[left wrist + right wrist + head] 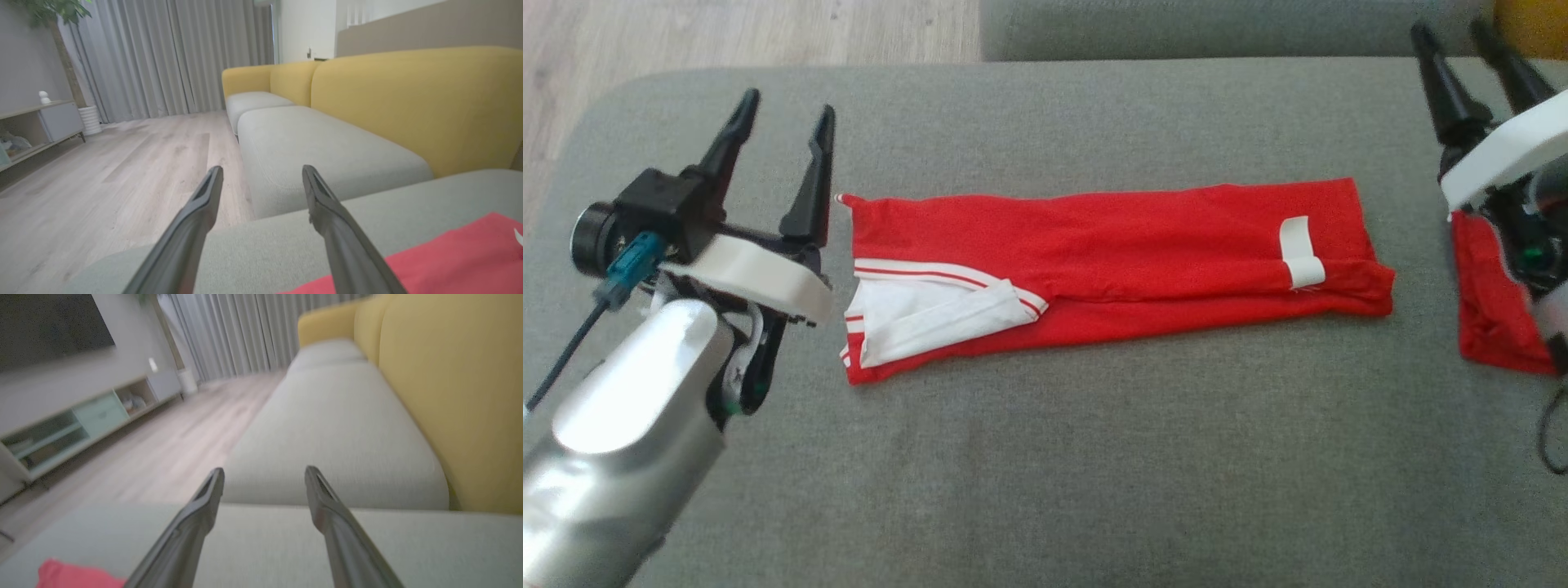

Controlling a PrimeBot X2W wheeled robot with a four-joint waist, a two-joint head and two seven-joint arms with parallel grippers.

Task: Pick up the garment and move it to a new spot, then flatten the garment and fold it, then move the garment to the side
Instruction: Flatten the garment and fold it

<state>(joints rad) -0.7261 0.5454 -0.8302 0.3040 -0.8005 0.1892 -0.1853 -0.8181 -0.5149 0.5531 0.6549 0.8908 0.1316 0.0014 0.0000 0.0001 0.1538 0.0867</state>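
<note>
A red garment with white, red-striped trim lies folded into a long strip across the grey cushion. A white label shows near its right end. Just left of the strip's left end hangs my left gripper, open and holding nothing. My right gripper is at the far right, open and empty, past the strip's right end. Under the right wrist sits a red piece of cloth; whether it joins the strip I cannot tell. Red cloth also shows in the left wrist view and the right wrist view.
Behind the cushion runs a yellow sofa back with more grey seat cushions. Wooden floor lies to the left, past the cushion's rounded edge. A low TV cabinet, curtains and a potted plant stand further off.
</note>
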